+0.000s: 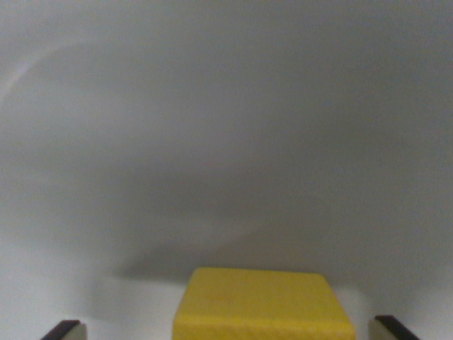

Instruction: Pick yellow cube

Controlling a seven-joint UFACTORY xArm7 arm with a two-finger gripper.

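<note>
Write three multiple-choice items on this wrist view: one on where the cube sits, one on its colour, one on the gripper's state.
1. Where is the cube in the wrist view?
A. bottom centre
B. top left
C. far right edge

2. What colour is the cube?
A. red
B. yellow
C. blue

3. How does the gripper stand?
A. shut on the cube
B. out of view
C. open, fingertips either side of the cube

Answers: 1 A, it lies at the lower edge between the fingertips. 2 B, its faces are yellow. 3 C, pale surface shows as gaps between each tip and the cube.

Bare white tabletop (226, 142), setting untellable.
</note>
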